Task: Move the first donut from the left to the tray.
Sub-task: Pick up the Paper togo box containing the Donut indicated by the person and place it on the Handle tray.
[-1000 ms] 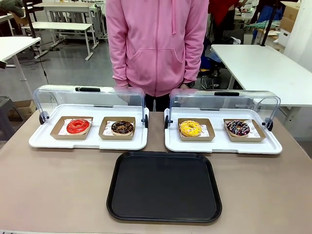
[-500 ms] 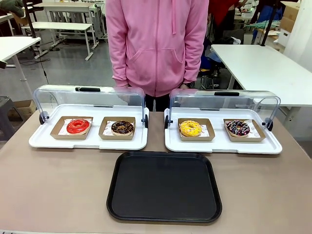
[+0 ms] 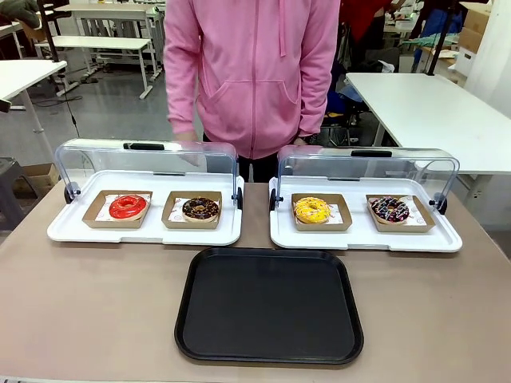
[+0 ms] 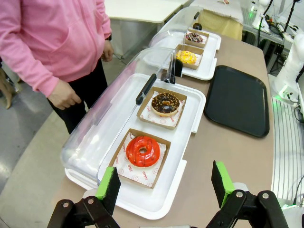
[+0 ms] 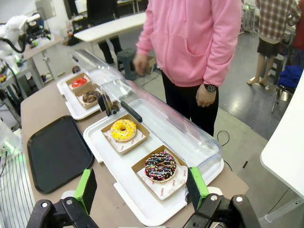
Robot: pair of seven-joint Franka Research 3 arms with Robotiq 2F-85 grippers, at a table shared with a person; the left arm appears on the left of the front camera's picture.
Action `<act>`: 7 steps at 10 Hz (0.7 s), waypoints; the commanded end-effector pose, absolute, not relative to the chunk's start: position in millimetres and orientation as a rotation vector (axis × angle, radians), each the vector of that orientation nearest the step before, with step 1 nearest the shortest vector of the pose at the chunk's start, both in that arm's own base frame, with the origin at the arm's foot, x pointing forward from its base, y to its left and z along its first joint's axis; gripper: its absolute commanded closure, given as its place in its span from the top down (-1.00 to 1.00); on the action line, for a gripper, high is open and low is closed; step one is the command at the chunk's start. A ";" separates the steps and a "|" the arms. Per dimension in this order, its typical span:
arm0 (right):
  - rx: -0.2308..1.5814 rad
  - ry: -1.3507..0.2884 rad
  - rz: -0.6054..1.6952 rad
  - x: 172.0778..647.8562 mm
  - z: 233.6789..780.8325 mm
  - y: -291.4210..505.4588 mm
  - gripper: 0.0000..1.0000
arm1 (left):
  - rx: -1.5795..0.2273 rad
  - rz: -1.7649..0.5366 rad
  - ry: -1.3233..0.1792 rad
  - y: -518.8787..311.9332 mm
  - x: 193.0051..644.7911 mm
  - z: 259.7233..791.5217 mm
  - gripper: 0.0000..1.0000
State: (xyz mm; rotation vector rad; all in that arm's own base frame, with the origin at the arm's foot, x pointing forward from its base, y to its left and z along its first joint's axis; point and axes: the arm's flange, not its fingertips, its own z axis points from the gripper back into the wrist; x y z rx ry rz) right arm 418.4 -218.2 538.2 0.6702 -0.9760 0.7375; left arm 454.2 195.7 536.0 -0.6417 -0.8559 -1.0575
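The red-glazed donut [image 3: 128, 207] lies in its brown cardboard holder at the left of the left white display tray [image 3: 72, 231]; it also shows in the left wrist view [image 4: 142, 150] and far off in the right wrist view [image 5: 79, 82]. The black tray [image 3: 269, 305] sits bare at the table's near middle, seen also as the black tray [image 4: 237, 97] and the black tray [image 5: 57, 154]. My left gripper [image 4: 164, 184] hangs open well above and short of the red donut. My right gripper [image 5: 141, 187] is open well above and short of the right display tray.
A chocolate donut with nuts [image 3: 200, 209] lies beside the red one. The right display tray [image 3: 447, 238] holds a yellow donut [image 3: 311, 210] and a sprinkled chocolate donut [image 3: 390, 209]. Both clear lids [image 3: 148, 158] stand open. A person in a pink hoodie [image 3: 255, 72] stands at the far side.
The person has shifted slightly to the left and one hand now shows behind the left lid. Donuts and trays have not moved.
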 end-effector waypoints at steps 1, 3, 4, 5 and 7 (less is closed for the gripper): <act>0.678 -0.988 0.743 419.5 539.7 -217.9 1.00 | -0.638 -1.062 -0.856 195.2 453.1 536.8 1.00; 0.678 -0.988 0.743 419.5 539.7 -217.9 1.00 | -0.638 -1.062 -0.856 195.2 453.1 536.8 1.00; 0.678 -0.988 0.743 419.5 539.7 -217.9 1.00 | -0.638 -1.062 -0.856 195.2 453.1 536.8 1.00; 0.678 -0.988 0.743 419.5 539.7 -217.9 1.00 | -0.638 -1.062 -0.856 195.2 453.1 536.8 1.00; 0.678 -0.988 0.743 419.5 539.7 -217.9 1.00 | -0.638 -1.062 -0.856 195.2 453.1 536.8 1.00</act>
